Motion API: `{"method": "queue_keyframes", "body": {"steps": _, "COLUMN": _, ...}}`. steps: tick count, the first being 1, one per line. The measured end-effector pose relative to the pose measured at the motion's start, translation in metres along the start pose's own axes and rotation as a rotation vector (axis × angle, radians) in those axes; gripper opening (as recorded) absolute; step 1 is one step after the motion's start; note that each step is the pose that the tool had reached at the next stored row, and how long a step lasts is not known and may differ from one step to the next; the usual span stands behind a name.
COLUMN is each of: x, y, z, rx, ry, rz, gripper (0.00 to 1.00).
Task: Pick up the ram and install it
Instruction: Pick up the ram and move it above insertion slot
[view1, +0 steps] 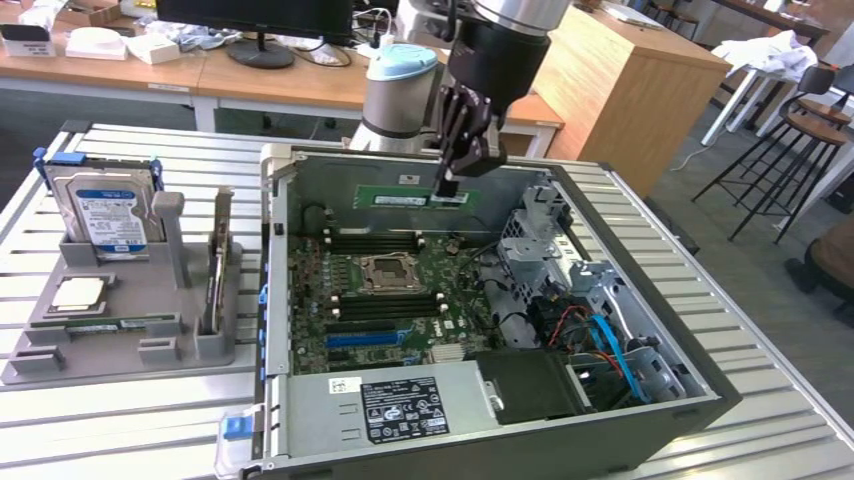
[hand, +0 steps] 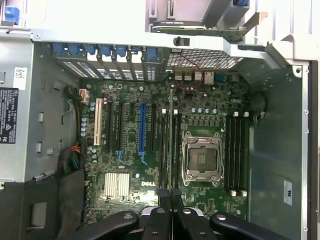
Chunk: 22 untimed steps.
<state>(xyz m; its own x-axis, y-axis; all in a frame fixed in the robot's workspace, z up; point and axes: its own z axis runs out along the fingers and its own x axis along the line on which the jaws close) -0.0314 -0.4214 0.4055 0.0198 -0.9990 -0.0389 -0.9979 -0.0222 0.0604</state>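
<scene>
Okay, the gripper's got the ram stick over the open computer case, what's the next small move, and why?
Probably a slow, straight descent. The gripper is shut on the ram, which hangs above the motherboard, running parallel to the black memory slots beside the processor socket and not yet seated in any of them.

case (view1: 334, 175): on table (view1: 120, 430) | rack (view1: 127, 325): on table, at the exterior view's left of case | motherboard (view1: 314, 300): inside case | power supply (view1: 400, 400): inside case, beside motherboard | ram (view1: 407, 200): between fingers (hand: 162, 200), over case's motherboard
</scene>
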Motion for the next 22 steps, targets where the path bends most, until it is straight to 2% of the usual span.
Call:
{"method": "queue_keyframes", "body": {"steps": 8, "x": -0.007, "y": -0.0004, "z": 0.0035, "rx": 0.0013, "ry": -0.0191, "rz": 0.0, "gripper": 0.12}}
{"method": "queue_keyframes", "body": {"steps": 15, "x": -0.007, "y": -0.0004, "z": 0.0042, "rx": 0.0014, "ry": -0.0194, "rz": 0.0, "gripper": 0.12}}
{"method": "queue_keyframes", "body": {"steps": 22, "x": -0.007, "y": -0.001, "z": 0.0138, "rx": 0.0022, "ry": -0.0192, "rz": 0.0, "gripper": 0.12}}
